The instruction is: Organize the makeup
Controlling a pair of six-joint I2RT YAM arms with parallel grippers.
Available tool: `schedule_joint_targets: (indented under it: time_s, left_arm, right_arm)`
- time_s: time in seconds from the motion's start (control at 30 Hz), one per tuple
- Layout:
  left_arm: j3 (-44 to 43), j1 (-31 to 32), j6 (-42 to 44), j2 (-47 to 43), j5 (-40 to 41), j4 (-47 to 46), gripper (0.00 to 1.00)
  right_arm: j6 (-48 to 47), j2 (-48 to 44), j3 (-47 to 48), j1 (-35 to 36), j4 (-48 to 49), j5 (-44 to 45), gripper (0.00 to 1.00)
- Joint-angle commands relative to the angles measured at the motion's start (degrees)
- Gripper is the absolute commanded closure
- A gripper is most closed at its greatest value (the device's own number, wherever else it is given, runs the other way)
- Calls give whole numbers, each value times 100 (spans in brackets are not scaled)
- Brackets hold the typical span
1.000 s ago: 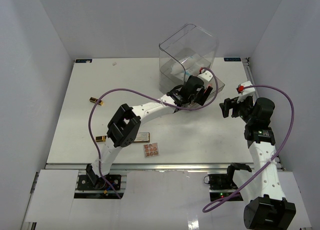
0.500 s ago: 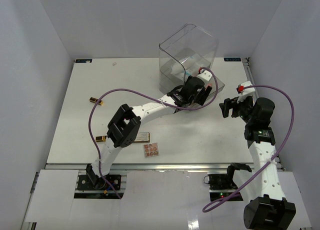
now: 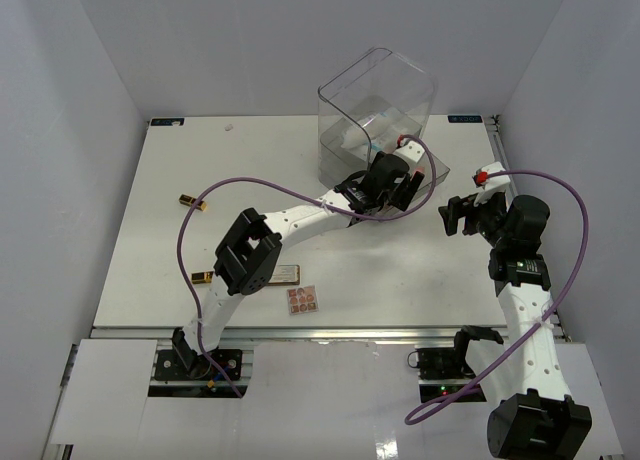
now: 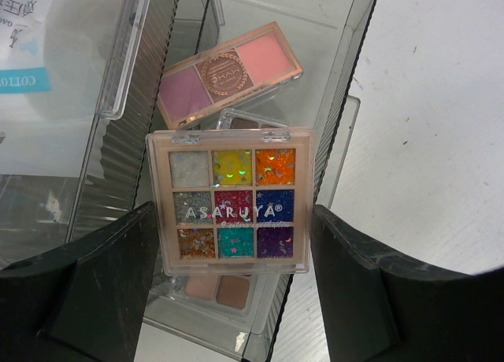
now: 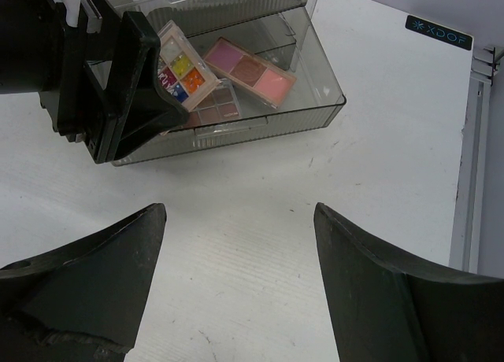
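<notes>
The clear drawer box (image 3: pixel 375 110) has its drawer (image 5: pixel 260 118) pulled out. The right gripper (image 5: pixel 236 220) hangs beside it, fingers spread and empty. Over the drawer, the left gripper (image 4: pixel 234 212) seems clamped on the 9-pan glitter palette (image 4: pixel 232 201), which sits between its fingers above a 3-pan pink palette (image 4: pixel 228 72).

The glitter palette (image 4: pixel 231 208) has nine multicoloured pans; the blush palette (image 4: pixel 229 73), pinks.
</notes>
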State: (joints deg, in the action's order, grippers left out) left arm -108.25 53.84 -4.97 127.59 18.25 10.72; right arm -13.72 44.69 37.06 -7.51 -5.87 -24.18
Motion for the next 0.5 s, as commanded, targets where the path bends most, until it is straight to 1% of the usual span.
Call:
schedule_joint_targets:
  time_s: [0.0, 0.07, 0.3, 0.47]
  left_arm:
    - [-117, 61, 31, -505, 110, 219, 20]
    - [-140, 87, 31, -522, 109, 220, 18]
    - [-163, 159, 40, -601, 148, 236, 7]
    - [-152, 173, 48, -626, 158, 256, 6]
  right_arm:
    - [53, -83, 214, -40, 191, -68, 17]
    - [53, -83, 214, -40, 191, -69, 17]
    - [44, -92, 207, -49, 191, -69, 17]
    - [44, -93, 205, -49, 192, -69, 17]
